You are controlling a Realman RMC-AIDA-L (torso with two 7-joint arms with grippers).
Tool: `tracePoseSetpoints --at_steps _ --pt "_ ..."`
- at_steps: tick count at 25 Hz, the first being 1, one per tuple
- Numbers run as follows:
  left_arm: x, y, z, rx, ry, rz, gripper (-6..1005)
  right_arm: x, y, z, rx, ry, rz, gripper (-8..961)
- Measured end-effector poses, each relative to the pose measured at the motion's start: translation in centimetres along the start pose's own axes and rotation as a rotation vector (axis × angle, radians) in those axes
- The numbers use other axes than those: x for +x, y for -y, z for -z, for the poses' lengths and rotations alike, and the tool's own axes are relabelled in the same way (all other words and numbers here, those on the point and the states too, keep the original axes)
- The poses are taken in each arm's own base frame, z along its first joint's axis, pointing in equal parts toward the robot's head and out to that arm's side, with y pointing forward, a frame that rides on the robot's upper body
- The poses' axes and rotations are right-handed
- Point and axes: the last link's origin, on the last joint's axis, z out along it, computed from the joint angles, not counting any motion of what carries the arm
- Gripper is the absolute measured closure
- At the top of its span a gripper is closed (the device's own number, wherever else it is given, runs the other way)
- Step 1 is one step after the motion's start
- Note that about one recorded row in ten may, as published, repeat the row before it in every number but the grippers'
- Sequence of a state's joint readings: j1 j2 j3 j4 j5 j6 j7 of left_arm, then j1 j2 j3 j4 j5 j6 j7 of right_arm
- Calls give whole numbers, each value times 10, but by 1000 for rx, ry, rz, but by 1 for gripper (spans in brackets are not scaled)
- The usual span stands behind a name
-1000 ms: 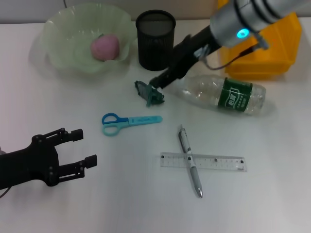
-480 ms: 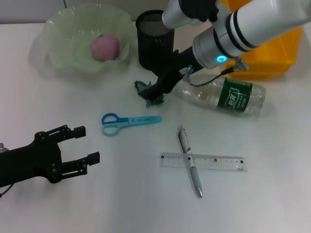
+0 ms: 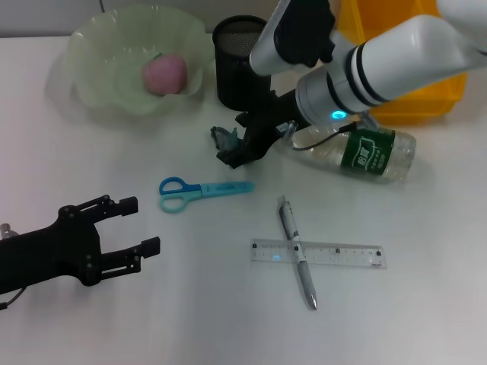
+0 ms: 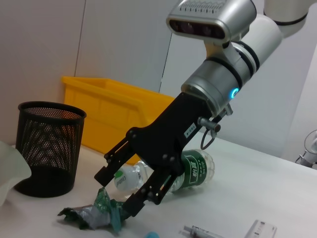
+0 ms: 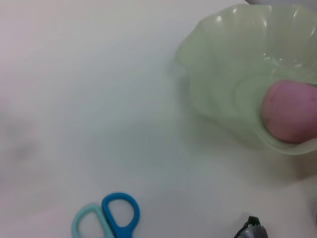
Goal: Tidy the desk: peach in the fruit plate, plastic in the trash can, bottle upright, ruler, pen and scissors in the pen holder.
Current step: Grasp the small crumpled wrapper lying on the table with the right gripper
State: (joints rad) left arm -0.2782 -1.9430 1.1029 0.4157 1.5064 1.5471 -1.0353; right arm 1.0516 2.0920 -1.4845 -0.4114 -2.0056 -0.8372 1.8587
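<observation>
The crumpled green plastic [image 3: 225,138] [image 4: 94,216] lies in front of the black mesh pen holder [image 3: 242,61] [image 4: 45,141]. My right gripper [image 3: 232,154] [image 4: 115,194] is down at it, open, its fingers on either side of the plastic's raised part. The pink peach [image 3: 164,74] [image 5: 290,111] sits in the green fruit plate [image 3: 99,68] [image 5: 218,94]. The bottle [image 3: 358,148] [image 4: 190,166] lies on its side. Blue scissors [image 3: 202,189] [image 5: 106,220] lie mid-table. The pen [image 3: 297,251] crosses the clear ruler [image 3: 335,255]. My left gripper [image 3: 138,225] hovers open at the near left.
The yellow trash can [image 3: 415,76] [image 4: 114,114] stands at the back right, behind the bottle. The right arm's forearm reaches across the bottle and past the pen holder.
The right gripper has swung left and down from beside the plastic until its fingers straddle it. The left gripper has crept slightly to the right.
</observation>
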Motion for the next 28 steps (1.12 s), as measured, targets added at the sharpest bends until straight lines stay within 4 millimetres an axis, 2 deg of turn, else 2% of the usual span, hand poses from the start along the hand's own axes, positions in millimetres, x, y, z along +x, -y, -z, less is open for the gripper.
tracePoseSetpoints --at_steps 9,22,28 --pt "-1 -1 -3 3 -1 4 195 8 -6 -10 36 16 35 216" --pt "-1 -2 -6 2 -5 1 196 14 -6 -12 46 28 19 327" --pt "-1 -3 -9 -2 -10 -7 197 17 -4 -12 57 35 3 528"
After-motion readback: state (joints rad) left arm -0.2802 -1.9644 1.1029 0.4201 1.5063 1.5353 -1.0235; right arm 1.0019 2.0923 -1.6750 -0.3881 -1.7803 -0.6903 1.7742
